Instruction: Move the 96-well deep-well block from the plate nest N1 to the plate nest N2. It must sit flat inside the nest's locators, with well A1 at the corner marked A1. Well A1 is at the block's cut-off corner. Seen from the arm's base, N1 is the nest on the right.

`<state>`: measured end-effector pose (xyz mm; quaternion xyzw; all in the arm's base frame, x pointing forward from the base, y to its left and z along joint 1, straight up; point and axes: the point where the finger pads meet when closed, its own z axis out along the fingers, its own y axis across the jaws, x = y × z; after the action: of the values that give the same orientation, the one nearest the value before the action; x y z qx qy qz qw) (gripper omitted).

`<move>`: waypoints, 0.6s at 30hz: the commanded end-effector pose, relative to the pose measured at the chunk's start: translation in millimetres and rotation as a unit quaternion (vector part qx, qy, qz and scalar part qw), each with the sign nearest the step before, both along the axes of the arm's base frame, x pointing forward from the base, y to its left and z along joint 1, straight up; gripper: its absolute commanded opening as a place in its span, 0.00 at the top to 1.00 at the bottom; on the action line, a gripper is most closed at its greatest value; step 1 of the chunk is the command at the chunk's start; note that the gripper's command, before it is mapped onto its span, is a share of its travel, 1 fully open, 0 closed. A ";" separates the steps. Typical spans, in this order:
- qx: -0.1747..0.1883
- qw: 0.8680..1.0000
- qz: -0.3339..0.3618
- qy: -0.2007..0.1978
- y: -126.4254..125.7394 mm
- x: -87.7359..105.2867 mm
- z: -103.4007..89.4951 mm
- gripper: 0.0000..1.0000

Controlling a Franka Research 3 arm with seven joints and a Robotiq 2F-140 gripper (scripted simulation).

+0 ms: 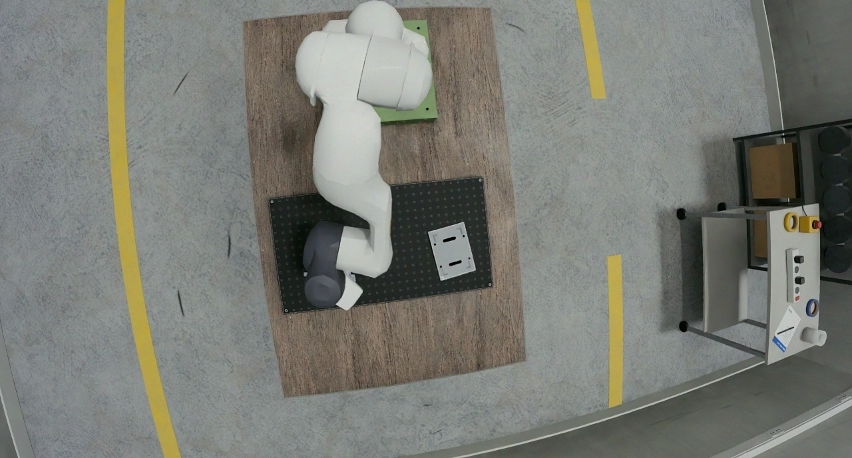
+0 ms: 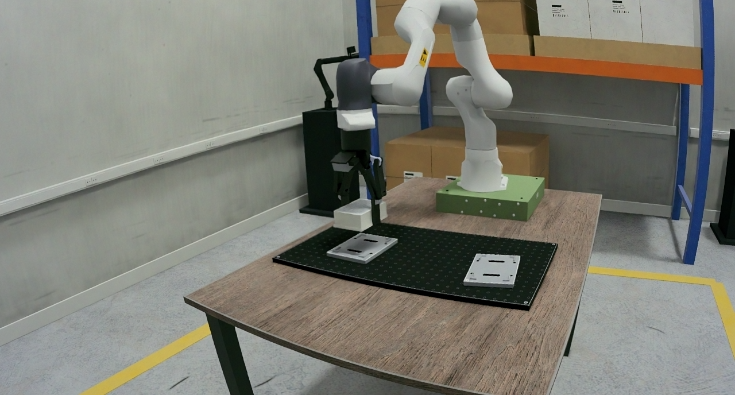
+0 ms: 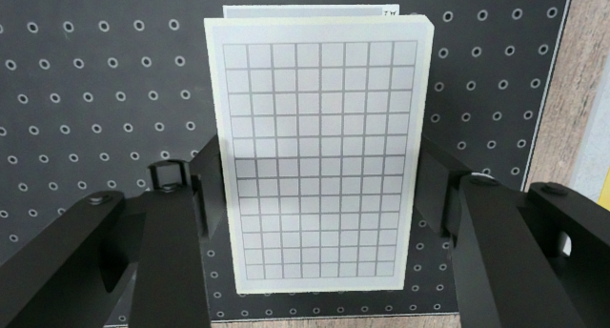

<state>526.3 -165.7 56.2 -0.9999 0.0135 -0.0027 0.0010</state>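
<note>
The white 96-well deep-well block hangs in the air between my gripper's two black fingers, which press on its long sides. In the exterior view the block is held level a little above the grey plate nest N1, which stands bare on the black breadboard. In the wrist view a strip of that nest with its A1 mark shows past the block's far edge. The block's cut-off corner is at the top right there. Plate nest N2 lies bare at the other end of the breadboard; it also shows in the top view. From above, the arm hides the block.
The black breadboard lies across the wooden table. The arm's green base block stands at the table's back. The breadboard's edge and the table's edge run close at the right of the wrist view.
</note>
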 end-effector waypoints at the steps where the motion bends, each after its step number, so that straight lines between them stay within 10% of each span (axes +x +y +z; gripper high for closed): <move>1: -0.001 1.000 -0.001 0.001 -0.5 -0.5 1.3 0.40; 18: -0.001 0.999 0.032 0.001 6.2 -0.2 1.3 0.40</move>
<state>525.3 -162.3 55.9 -1.0000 0.0038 -0.0007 0.0011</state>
